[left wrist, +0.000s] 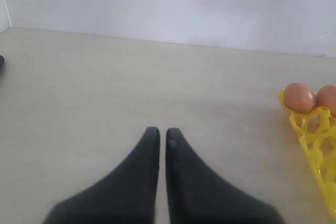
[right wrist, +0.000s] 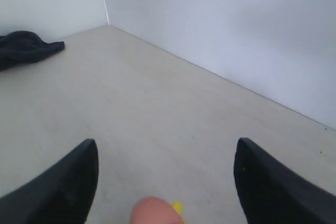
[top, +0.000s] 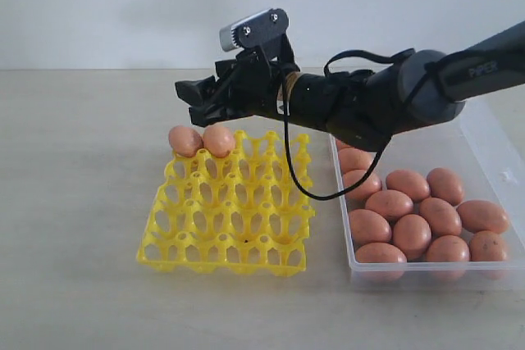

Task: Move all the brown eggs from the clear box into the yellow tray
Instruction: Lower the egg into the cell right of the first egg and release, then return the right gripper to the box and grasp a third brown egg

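Note:
The yellow tray (top: 230, 206) lies mid-table with two brown eggs (top: 185, 139) (top: 219, 139) side by side in its far-left cups. The clear box (top: 497, 157) to its right holds several more brown eggs (top: 410, 231). My right gripper (top: 190, 101) reaches across the tray and hovers just above those two eggs, open and empty. In the right wrist view its fingertips stand wide apart (right wrist: 165, 148), with one egg (right wrist: 155, 212) and a bit of yellow tray (right wrist: 177, 206) below them. My left gripper (left wrist: 159, 132) is shut on nothing over bare table, left of the tray (left wrist: 317, 140) and its eggs (left wrist: 299, 97).
A wall runs behind the table. A dark bundle (right wrist: 26, 45) lies near the far corner in the right wrist view. The right arm and its cable (top: 303, 186) hang over the tray's back right part.

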### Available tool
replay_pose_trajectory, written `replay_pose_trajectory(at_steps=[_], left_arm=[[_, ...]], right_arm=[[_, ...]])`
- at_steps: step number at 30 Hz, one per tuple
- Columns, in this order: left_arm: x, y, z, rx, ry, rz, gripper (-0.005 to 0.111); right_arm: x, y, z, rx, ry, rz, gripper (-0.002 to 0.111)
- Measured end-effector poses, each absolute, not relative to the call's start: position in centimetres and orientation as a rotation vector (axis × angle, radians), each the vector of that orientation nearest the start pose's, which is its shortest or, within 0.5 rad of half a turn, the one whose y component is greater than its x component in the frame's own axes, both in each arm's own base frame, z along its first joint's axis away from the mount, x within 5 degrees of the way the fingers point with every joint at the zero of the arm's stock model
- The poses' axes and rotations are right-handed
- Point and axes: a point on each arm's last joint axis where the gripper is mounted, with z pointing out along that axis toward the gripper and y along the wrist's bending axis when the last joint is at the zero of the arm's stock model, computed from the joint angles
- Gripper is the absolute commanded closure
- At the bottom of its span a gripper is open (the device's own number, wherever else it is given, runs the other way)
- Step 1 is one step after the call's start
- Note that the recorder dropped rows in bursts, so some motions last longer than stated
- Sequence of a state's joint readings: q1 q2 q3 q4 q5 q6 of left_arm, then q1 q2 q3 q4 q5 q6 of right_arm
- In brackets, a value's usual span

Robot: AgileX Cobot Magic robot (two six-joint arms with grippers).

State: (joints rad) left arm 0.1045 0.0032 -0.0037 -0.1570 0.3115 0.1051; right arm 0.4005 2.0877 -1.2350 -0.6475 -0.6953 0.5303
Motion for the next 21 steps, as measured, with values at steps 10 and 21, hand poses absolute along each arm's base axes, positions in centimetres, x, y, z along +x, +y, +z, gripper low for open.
replay_pose_trajectory(at_steps=[10, 21], left_arm=[[5.4, 0.1, 18.6, -0.099, 1.788, 0.0, 0.103], [5.4, 0.1, 18.6, -0.099, 1.788, 0.0, 0.103]], right_arm=[[36.1, 19.4, 23.4, -0.869, 1.766, 0.535, 0.108], [29.9, 10.5, 24.2, -0.539, 2.122, -0.136, 0.099]])
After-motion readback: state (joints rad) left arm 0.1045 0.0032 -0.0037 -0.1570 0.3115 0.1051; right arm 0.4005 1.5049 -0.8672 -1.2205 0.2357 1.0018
